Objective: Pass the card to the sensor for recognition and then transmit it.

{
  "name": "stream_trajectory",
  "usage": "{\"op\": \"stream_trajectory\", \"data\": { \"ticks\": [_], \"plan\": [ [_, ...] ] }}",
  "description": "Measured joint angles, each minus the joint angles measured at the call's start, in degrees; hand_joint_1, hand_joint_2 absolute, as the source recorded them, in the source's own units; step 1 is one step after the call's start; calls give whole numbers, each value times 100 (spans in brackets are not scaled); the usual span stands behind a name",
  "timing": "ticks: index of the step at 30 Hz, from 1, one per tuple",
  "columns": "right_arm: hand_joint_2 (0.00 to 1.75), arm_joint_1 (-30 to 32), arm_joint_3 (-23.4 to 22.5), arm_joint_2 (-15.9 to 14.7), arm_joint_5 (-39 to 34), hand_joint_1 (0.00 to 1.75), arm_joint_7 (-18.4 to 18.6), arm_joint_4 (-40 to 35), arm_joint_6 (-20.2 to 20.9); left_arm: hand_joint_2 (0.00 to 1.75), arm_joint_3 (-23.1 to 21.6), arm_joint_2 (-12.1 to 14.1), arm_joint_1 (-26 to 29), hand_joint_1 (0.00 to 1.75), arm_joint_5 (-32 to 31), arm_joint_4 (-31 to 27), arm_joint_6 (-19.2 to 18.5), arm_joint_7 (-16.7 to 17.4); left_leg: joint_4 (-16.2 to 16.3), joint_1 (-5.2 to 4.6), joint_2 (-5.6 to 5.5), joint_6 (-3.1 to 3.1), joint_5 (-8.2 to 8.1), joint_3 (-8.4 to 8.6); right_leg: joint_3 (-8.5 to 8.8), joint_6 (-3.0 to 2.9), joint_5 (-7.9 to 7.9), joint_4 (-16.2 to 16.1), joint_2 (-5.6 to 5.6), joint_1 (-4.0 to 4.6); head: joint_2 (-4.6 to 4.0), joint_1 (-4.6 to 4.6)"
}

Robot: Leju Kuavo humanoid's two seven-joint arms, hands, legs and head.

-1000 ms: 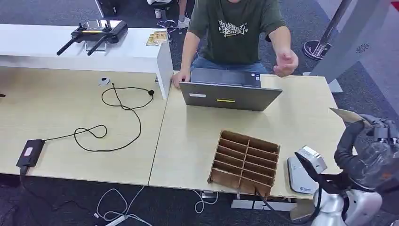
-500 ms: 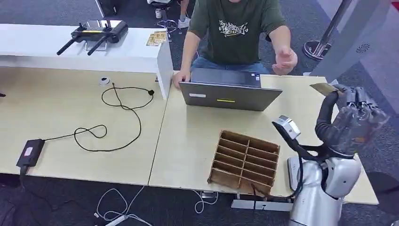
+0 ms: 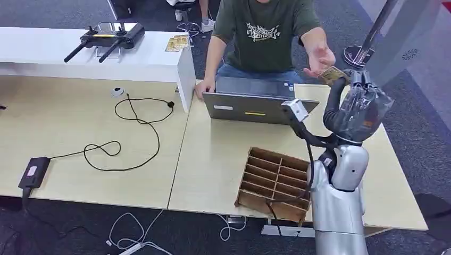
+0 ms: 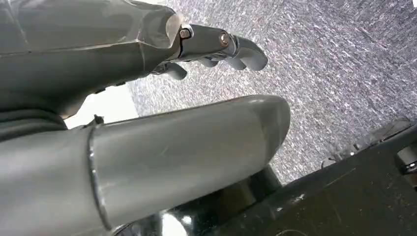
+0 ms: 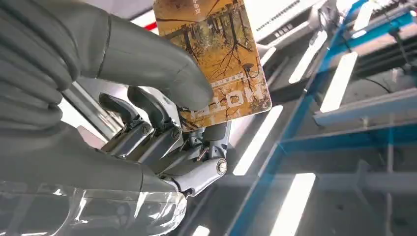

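The yellow-orange printed card [image 5: 216, 54] is pinched between the thumb and fingers of the robot's raised right hand [image 3: 357, 106], sticking up beyond the fingertips, just beside the person's open hand [image 3: 319, 57] above the light wooden surface [image 3: 223, 154]. The left hand [image 4: 147, 73] hangs over grey carpet, fingers loosely curled, holding nothing.

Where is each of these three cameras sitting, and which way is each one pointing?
Head view: high on the robot, looking forward and down at the table, the laptop and a person; the right hand is raised with the card.
Left wrist view: behind the hanging left hand, facing the grey carpet.
Right wrist view: behind the right hand, pointing up at ceiling lights; the thumb presses the card.
Shared: head and right wrist views both show the card in the right hand.
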Motion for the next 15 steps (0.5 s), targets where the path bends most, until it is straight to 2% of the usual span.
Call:
{"op": "stream_trajectory", "data": {
  "ticks": [2,6,9,15],
  "plan": [
    [175,-140,301,-187,0,175,352,250,0,0,0,-4,-5,0,-29,0,-9,4,0,0,0,0,0,0,0,0,0,0,0,0,0,4],
    [175,-375,646,-383,26,175,539,710,0,0,0,-24,-19,0,-90,0,-44,44,1,0,-1,0,0,1,0,-2,2,0,-1,0,0,2],
    [175,-589,900,-519,31,175,870,1096,0,0,-2,-44,-20,0,-140,0,-53,50,1,0,0,0,1,1,-1,-2,2,0,0,0,0,2],
    [175,-1010,1371,-765,31,175,1254,1760,-2,0,-7,-52,-26,0,-228,0,-70,50,1,0,-1,3,3,1,-1,-2,3,0,-2,0,0,4]
  ]
}}
